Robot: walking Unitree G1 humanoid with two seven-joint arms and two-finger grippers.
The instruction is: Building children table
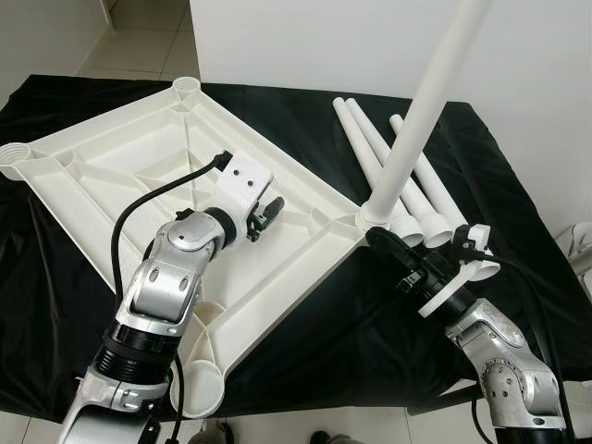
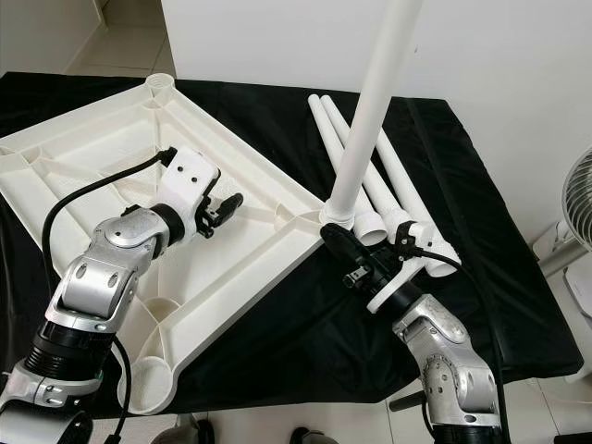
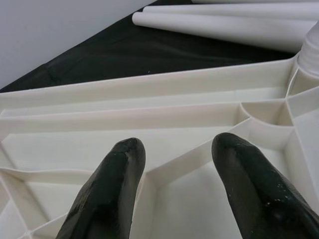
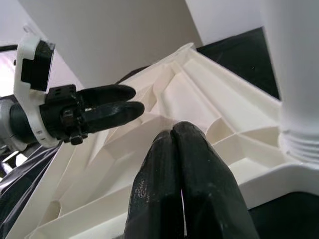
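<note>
Our left gripper (image 1: 272, 212) hovers just above the ribbed underside of the upturned white tabletop (image 1: 111, 166), its two black fingers (image 3: 112, 194) spread apart with nothing between them; in the left wrist view a raised rib runs under the gap. Our right gripper (image 1: 377, 239) sits beside the tabletop's near right corner, its fingers (image 4: 187, 184) pressed together and holding nothing, pointing at the corner socket (image 1: 374, 215). From that socket a white table leg (image 1: 421, 116) stands upright, leaning slightly and running past the top edge of the head view; its threaded base shows in the right wrist view. The tabletop lies upside down on a black cloth (image 1: 351, 333) covering the work surface, with round sockets at its other corners, one at the far corner (image 1: 186, 84), one at the left (image 1: 14, 155), one near our left arm (image 1: 197, 381). Three more white legs (image 1: 375, 153) lie side by side on the cloth just beyond the standing leg, close to a white wall (image 1: 324, 42). Part of a fan (image 2: 575, 217) shows at the right edge.
</note>
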